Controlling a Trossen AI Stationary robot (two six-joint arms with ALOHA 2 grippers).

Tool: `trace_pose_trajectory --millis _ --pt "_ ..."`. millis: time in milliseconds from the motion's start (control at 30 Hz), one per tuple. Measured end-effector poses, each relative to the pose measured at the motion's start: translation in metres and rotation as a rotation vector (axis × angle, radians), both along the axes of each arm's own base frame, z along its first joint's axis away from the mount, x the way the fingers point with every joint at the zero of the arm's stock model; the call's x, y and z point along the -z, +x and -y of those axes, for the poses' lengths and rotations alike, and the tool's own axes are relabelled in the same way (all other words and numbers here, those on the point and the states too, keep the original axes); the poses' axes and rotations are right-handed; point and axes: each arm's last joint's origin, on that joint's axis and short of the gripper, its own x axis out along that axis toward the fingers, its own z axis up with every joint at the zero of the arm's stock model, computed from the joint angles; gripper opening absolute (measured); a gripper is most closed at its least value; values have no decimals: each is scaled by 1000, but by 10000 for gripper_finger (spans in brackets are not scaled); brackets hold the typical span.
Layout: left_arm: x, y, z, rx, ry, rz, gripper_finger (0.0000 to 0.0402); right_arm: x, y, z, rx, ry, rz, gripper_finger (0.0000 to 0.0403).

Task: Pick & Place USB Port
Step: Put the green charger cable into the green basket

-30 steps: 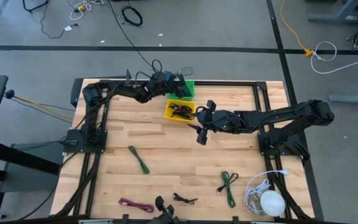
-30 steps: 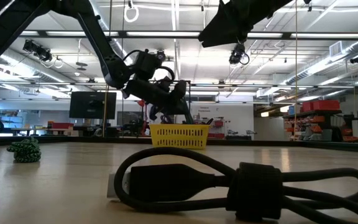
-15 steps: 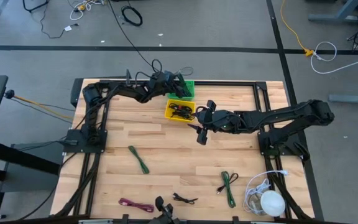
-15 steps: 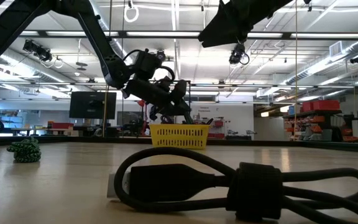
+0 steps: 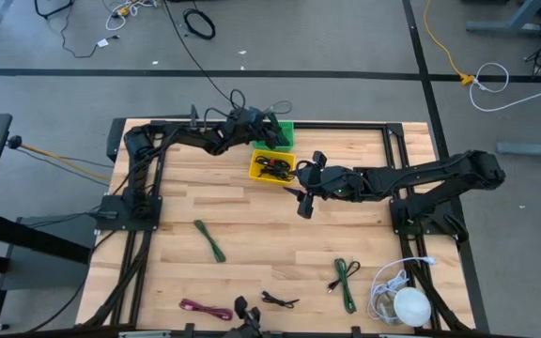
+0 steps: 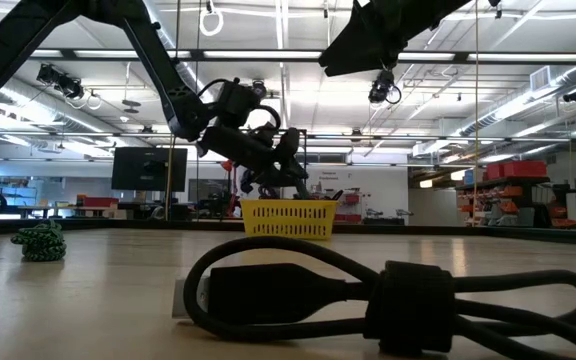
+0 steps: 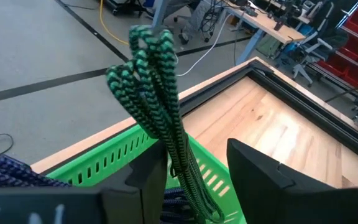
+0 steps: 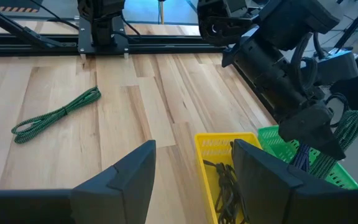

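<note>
Where the camera looks straight down, the left gripper (image 5: 275,125) hangs over the green basket (image 5: 285,134) at the far edge of the wooden surface (image 5: 252,235), and the right gripper (image 5: 305,183) hovers just beside the yellow basket (image 5: 272,166), which holds dark cables. A green cable (image 5: 209,240) lies on bare wood nearer the left arm's base, a second green cable (image 5: 346,282) near the right arm's base, a magenta cable (image 5: 205,309) and a small black cable (image 5: 279,300) at the near edge, and white clutter (image 5: 400,299) in the right corner.

From table height, a thick black cable (image 6: 378,295) fills the foreground and blocks much of the surface; the yellow basket (image 6: 287,219) stands behind it with the left arm's gripper above.

Through the left wrist camera, the fingers (image 7: 263,177) stand apart, and a green braided cable (image 7: 157,93) rises between them over the green basket (image 7: 114,158); whether they touch it cannot be told.

Through the right wrist camera, its fingers (image 8: 272,180) are spread wide and empty, the yellow basket (image 8: 219,144) ahead.
</note>
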Motion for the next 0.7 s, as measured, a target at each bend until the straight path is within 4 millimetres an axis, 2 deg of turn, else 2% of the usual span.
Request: trace_pose_trajectory --millis 367,533,700 --pt "1 -2 -2 -14 -3 -14 228 0 0 0 0 0 0 215" --pt "0 -13 -8 -87 3 -128 223 0 0 0 0 0 0 215" --pt "-8 -25 -9 -113 21 -257 217 0 0 0 0 -1 -1 215"
